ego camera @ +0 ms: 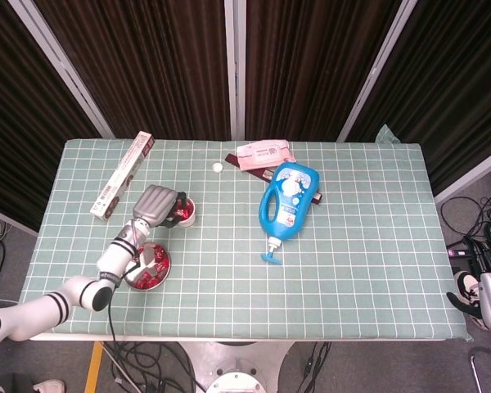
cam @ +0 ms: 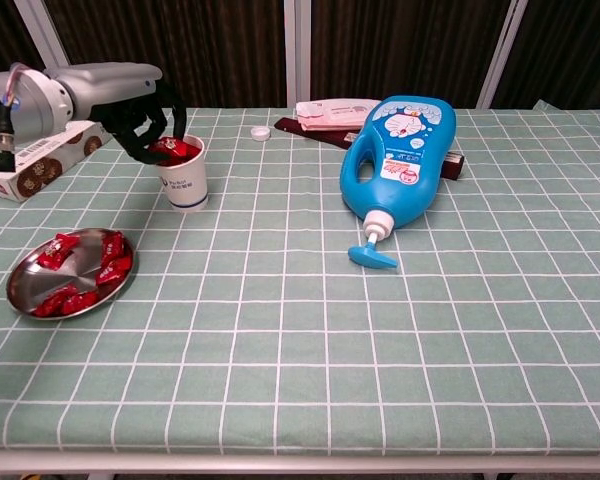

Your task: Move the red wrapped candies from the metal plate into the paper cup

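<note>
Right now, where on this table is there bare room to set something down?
The near half in front of the blue bottle and the whole right end are bare. It is crowded on the left, where the left hand hovers over the paper cup beside the metal plate.

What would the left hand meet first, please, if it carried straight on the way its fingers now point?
Most likely the paper cup. The left hand hovers at its rim, fingers curled down toward the opening, so they would reach the red candies already inside. Whether it holds a candy, I cannot tell.

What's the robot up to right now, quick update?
Left robot hand over paper cup, candy at fingertips. More candies on metal plate. Right robot hand off-table. Nothing blocking.
</note>
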### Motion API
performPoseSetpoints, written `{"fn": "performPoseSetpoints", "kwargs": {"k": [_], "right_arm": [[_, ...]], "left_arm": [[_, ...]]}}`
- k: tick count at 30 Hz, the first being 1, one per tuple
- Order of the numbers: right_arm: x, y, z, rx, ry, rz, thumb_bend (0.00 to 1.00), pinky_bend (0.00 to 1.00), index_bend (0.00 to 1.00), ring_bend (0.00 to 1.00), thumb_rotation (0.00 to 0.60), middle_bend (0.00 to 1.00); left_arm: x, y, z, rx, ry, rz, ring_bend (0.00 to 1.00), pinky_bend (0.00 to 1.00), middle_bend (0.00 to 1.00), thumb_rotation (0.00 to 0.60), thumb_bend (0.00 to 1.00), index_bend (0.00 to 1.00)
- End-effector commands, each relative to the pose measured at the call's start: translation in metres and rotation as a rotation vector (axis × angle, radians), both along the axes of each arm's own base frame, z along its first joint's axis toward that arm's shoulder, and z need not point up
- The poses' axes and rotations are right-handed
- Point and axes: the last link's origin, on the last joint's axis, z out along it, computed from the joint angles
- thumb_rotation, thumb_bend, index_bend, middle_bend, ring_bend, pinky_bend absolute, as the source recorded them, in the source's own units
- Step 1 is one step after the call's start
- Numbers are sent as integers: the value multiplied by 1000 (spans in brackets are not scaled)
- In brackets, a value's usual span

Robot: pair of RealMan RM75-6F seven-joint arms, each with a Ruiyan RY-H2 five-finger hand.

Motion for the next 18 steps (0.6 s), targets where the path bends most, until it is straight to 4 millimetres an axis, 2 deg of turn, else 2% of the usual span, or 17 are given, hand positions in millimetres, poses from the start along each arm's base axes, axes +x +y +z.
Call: {"fn": "performPoseSetpoints", "kwargs": {"k": [1,11,14,18], "right_arm": [[-1,1,1,-2,1,-3,50,349,0,62,600,112],[-1,2,0,-2,-2,-1,51,349,0,62,600,112],[0,2,1,-5,-4,2,51,349,0,62,600,112],[0,2,2,-6,-5,8,51,349,0,62,600,112]], "left_arm": [[-1,1,-5,0,16,5,920,1000,838,600,435,568],[-6,-4,6,15,45,-1,919,1000,820,600,420,385],[-7,-8,14,23,42,-5,917,1000,812,600,416,350],[-16,-21,40,91,0,3,904,1000,798,600,414,320]]}}
